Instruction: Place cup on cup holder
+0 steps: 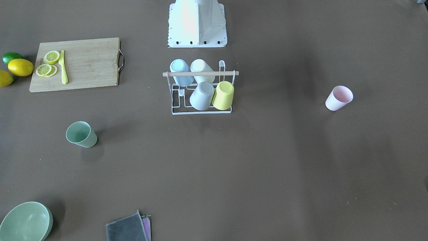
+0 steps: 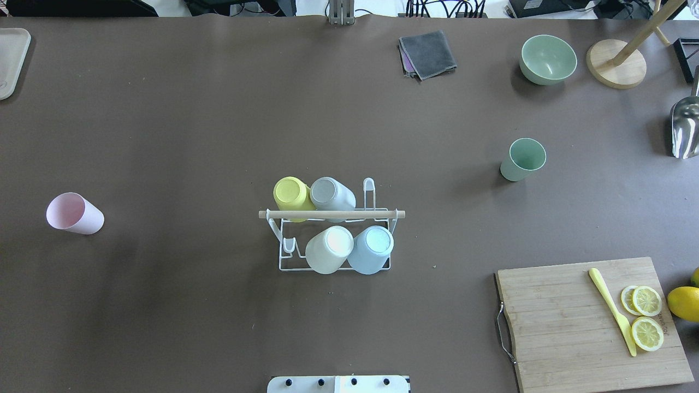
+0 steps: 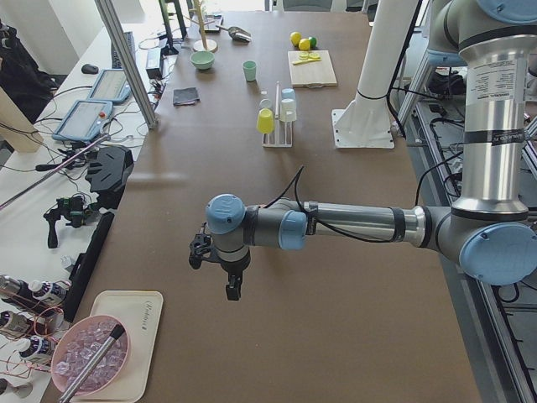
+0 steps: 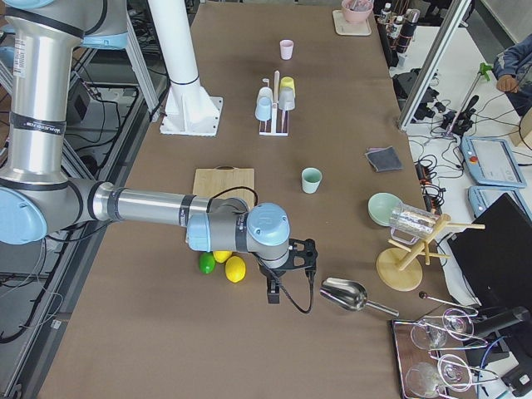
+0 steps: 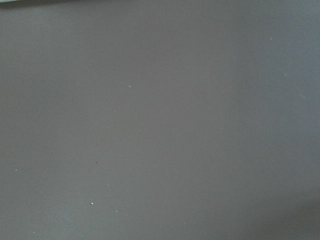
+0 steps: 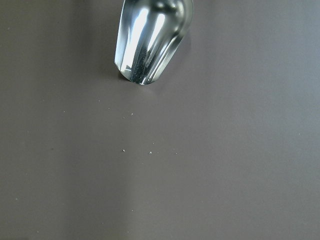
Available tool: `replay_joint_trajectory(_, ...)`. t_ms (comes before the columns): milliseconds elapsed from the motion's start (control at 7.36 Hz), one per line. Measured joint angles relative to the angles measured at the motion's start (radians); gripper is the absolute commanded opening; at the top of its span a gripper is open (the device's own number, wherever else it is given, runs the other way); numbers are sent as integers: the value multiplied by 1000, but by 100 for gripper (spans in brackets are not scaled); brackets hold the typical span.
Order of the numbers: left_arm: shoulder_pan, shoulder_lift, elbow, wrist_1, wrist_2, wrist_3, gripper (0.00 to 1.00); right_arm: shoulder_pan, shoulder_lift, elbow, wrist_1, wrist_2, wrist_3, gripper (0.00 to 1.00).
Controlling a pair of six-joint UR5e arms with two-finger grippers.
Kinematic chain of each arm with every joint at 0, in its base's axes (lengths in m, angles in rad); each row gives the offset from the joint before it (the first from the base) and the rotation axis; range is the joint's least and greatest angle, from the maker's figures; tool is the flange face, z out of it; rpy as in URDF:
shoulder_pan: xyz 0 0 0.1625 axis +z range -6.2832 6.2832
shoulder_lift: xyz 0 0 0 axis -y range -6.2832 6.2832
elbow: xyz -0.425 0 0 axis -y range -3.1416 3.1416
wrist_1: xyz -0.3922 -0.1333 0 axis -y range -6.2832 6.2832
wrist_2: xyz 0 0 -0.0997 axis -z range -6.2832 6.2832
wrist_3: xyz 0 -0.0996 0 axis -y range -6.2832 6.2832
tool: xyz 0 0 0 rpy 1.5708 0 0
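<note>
Brown matting covers the long table, and both arms hang over its far ends, well apart from the work. The left gripper (image 3: pixel 232 287) points down above bare matting, near a white tray (image 3: pixel 138 336); it shows only from the side, so I cannot tell whether its fingers are apart or together. The right gripper (image 4: pixel 273 293) also points down, near a metal scoop (image 4: pixel 349 295) and not far from the lemons (image 4: pixel 235 268). It too shows only from the side, and its fingers cannot be judged.

Out from the left arm, a pink cup (image 2: pixel 73 214) stands upright and alone. Out from the right arm, a green cup (image 2: pixel 522 159) stands upright between the green bowl (image 2: pixel 548 59) and the cutting board (image 2: pixel 568 327) – neither cup touches anything but the matting.

At mid-table, just in front of the robot's base, sits the cup holder (image 2: pixel 327 214). Four cups are upended on its prongs: a yellow cup (image 2: pixel 292 194) and a grey cup (image 2: pixel 330 194) on the far side of the rod, a white cup (image 2: pixel 329 249) and a light blue cup (image 2: pixel 371 249) on the near side. A grey cloth (image 2: pixel 428 53) lies at the table's far edge.
</note>
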State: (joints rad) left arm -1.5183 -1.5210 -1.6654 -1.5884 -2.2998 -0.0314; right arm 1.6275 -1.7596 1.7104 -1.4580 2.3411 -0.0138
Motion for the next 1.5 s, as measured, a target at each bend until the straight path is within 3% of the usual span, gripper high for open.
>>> replay_joint_trajectory(408, 4, -35, 6, 1, 44, 0, 98, 0, 2, 6, 1, -3, 0, 100)
replay_joint_trajectory(1495, 3, -35, 2, 0, 47, 1, 98, 9, 12, -5, 18, -20, -3, 100)
